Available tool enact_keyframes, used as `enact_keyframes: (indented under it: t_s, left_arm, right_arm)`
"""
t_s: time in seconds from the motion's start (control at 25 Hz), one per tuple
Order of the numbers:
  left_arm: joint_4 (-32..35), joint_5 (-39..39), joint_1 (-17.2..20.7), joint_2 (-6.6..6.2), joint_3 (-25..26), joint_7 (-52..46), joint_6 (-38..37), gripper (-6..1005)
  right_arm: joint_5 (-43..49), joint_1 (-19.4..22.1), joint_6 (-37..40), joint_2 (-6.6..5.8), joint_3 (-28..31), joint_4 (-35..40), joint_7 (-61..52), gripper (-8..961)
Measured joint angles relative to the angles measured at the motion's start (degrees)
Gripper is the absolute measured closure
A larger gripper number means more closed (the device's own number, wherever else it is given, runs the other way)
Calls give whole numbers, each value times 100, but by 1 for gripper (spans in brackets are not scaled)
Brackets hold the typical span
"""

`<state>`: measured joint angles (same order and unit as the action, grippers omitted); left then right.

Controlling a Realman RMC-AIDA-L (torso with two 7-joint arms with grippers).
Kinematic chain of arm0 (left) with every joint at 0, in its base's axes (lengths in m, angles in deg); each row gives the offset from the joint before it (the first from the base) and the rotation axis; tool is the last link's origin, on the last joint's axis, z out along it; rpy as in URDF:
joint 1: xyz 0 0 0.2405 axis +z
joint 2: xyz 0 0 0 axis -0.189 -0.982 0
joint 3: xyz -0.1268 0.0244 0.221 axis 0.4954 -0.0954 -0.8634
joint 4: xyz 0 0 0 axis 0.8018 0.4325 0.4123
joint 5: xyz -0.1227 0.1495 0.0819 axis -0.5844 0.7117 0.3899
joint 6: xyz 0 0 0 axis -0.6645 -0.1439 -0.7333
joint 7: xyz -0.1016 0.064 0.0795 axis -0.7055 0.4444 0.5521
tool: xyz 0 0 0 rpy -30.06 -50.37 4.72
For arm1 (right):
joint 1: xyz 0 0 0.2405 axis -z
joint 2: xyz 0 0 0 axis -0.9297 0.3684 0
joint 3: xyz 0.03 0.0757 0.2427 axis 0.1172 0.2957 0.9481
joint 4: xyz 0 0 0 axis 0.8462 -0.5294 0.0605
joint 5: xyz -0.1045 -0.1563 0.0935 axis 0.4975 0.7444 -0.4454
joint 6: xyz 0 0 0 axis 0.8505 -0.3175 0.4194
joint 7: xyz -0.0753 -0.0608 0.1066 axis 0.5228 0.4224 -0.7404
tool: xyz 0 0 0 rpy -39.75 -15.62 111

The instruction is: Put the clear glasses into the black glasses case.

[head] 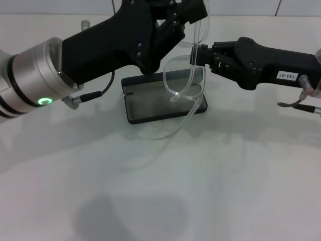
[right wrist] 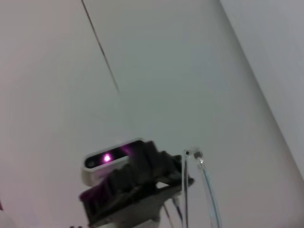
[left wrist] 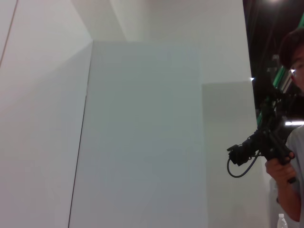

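Observation:
The clear glasses hang in the air over the open black glasses case, which lies flat on the white table and shows its grey lining. One thin temple arm trails down past the case's front edge. My left gripper reaches in from the left and is shut on the upper end of the glasses. From the right, my right gripper is shut on the frame just below it. The right wrist view shows the left gripper with a clear temple arm beside it. The left wrist view shows none of these things.
The white table spreads out in front of the case. A grey cable connector hangs from the left arm to the left of the case. In the left wrist view a person holds a camera beside white wall panels.

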<state>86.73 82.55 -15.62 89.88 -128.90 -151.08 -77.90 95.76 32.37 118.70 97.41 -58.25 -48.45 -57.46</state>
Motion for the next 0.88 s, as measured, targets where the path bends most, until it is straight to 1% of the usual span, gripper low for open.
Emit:
enact_keyframes:
  t_s: [0.16,0.44,0.68,0.8,0.88]
  left_arm:
    - [-22,-1,-9,-6,-8,3,-19,963]
    - [-138,5,-72,-7,-62,113,21,962]
    - [-225,-63,-86,-5,-64,229,3,962]
    - [-170,-208,-12,-13,-62,232,-114,962]
    - [-161,-206,7,-24,-71,286,-408,962]
  right_arm:
    - [-12,-7,-19,-2,2,-9,-6,895]
    - [-143,-45,193,-9,-1,8,-28,895]
    - [-147,-31,143,-34,9,13,-28,895]
    - [-147,8,55,-44,75,14,-23,896]
    - [-148,31,15,-45,163,-8,-28,896]
